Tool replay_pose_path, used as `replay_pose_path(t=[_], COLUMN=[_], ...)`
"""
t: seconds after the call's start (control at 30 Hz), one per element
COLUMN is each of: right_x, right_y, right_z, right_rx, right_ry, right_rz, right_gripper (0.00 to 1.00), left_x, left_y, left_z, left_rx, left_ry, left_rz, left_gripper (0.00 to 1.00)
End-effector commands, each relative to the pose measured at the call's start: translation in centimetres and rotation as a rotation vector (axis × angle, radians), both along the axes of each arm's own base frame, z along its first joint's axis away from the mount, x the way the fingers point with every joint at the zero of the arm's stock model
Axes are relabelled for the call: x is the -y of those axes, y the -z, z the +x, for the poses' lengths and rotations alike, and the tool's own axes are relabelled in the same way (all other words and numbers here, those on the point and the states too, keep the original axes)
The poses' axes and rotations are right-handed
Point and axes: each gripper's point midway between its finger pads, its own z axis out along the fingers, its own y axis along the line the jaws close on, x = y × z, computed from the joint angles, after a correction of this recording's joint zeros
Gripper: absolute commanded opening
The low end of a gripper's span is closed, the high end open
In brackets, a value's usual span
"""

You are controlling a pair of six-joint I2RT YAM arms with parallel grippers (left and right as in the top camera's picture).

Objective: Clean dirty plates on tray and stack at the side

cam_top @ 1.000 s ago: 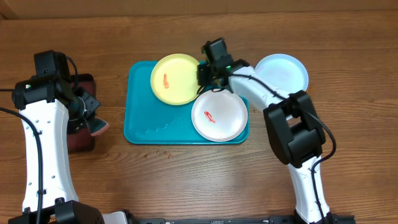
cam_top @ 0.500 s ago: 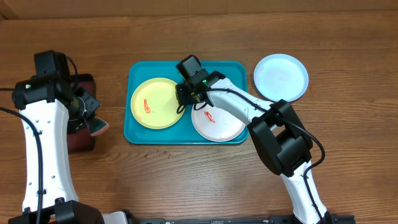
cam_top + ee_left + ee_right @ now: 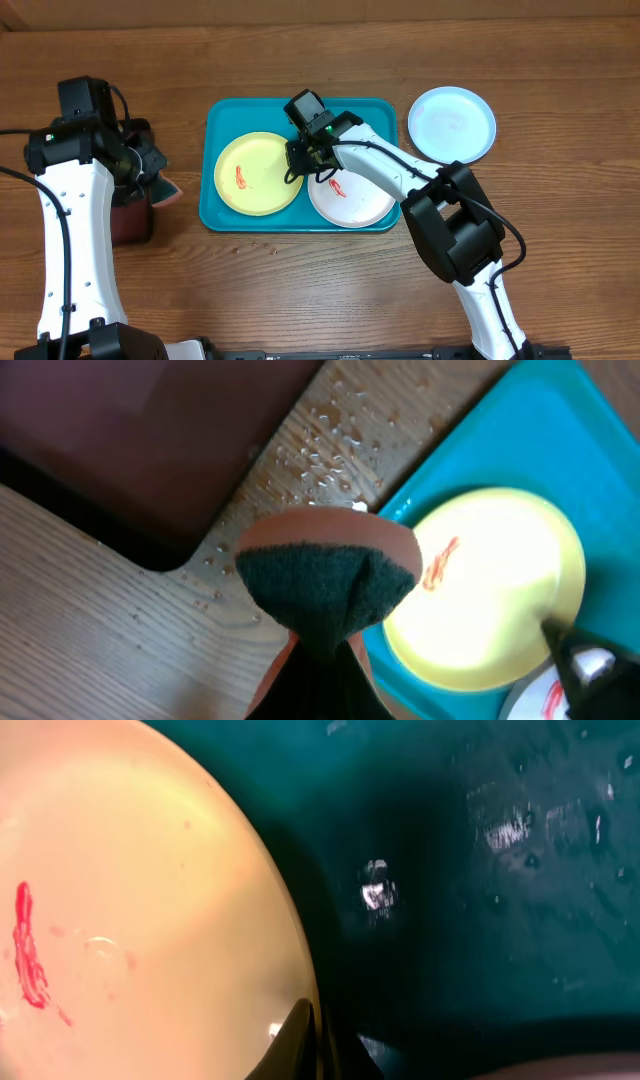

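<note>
The yellow-green plate (image 3: 258, 174), with a red smear, lies at the left of the teal tray (image 3: 370, 112). My right gripper (image 3: 303, 160) is shut on its right rim; the right wrist view shows the fingers (image 3: 312, 1040) pinching the plate's edge (image 3: 130, 920). The white plate (image 3: 350, 190), also smeared red, lies at the tray's right. The light blue plate (image 3: 452, 124) lies on the table right of the tray. My left gripper (image 3: 150, 170) is shut on an orange sponge with a dark green pad (image 3: 330, 575), held just left of the tray (image 3: 520, 420).
A dark maroon tray (image 3: 128, 215) lies at the left under my left arm; it also shows in the left wrist view (image 3: 150, 440). Water droplets (image 3: 330, 440) lie on the wood between it and the teal tray. Small crumbs (image 3: 262, 243) lie in front of the teal tray.
My right gripper dragged the yellow-green plate from the tray's back middle to its left part. My left gripper with the sponge moved slightly toward the tray.
</note>
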Motion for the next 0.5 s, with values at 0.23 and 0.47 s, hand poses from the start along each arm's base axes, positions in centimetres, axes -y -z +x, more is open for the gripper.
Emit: replay_pose_path(t=[0.23, 0.47], right_x=[1.2, 1.1], right_y=[2.3, 2.4], right_z=[-3.1, -3.1], right_rx=[-0.121, -0.119], right_ry=[-0.021, -0.022], right_rz=[-0.064, -0.062], right_gripper=[0.04, 0.04], left_x=[-4.9, -6.0], left_y=[0.5, 4.9], left_z=[5.1, 6.4], left_rx=[0.152, 0.067], left_ry=[-0.162, -0.172], left_rz=[0.103, 0.104], left_gripper=[0.04, 0.04])
